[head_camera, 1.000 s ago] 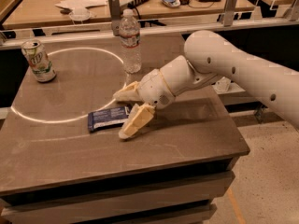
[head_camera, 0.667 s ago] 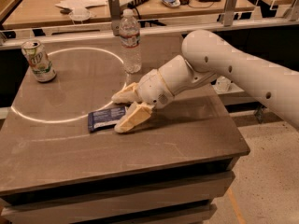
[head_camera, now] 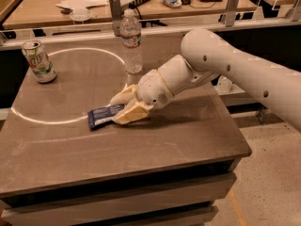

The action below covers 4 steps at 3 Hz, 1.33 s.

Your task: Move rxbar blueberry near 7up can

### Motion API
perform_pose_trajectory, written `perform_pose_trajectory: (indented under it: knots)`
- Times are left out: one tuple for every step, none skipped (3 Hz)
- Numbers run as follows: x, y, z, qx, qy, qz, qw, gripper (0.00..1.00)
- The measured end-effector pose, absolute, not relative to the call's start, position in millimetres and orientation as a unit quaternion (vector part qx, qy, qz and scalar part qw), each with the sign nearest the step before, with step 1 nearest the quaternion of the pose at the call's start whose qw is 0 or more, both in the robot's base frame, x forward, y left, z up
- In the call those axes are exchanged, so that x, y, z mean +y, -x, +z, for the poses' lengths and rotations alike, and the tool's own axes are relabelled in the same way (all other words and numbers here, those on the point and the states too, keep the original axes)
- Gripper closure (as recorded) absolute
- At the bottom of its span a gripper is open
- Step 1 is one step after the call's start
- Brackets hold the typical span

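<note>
Dark navy wrapper with a pale label patch: the rxbar blueberry [head_camera: 101,117] lies flat near the middle of the grey-brown counter [head_camera: 141,145]. Its right end sits between the two cream fingers of the gripper [head_camera: 115,111], which are closed on it, low over the counter. The wrapper's print is too small to read. Well apart, at the far left corner, stands the green-and-white 7up can [head_camera: 39,61], its logo showing. A clear water bottle [head_camera: 131,41] stands behind the gripper.
</note>
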<state>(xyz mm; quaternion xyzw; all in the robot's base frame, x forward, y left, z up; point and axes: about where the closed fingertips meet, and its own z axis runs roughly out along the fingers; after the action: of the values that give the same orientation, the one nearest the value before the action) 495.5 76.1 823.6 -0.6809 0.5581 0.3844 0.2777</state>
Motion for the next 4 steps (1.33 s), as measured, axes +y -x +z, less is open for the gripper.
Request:
perform_pose_trajectory:
  knots:
    - [77.6, -496.0, 826.6, 0.559, 0.679, 0.382, 0.283, 1.0]
    - [93.9, -502.4, 860.4, 0.569, 0.658, 0.356, 0.342, 1.0]
    - [109.2, -509.3, 894.5, 0.576, 0.637, 0.313, 0.405, 1.0]
    - [119.8, -526.1, 902.4, 0.595, 0.624, 0.271, 0.428, 1.0]
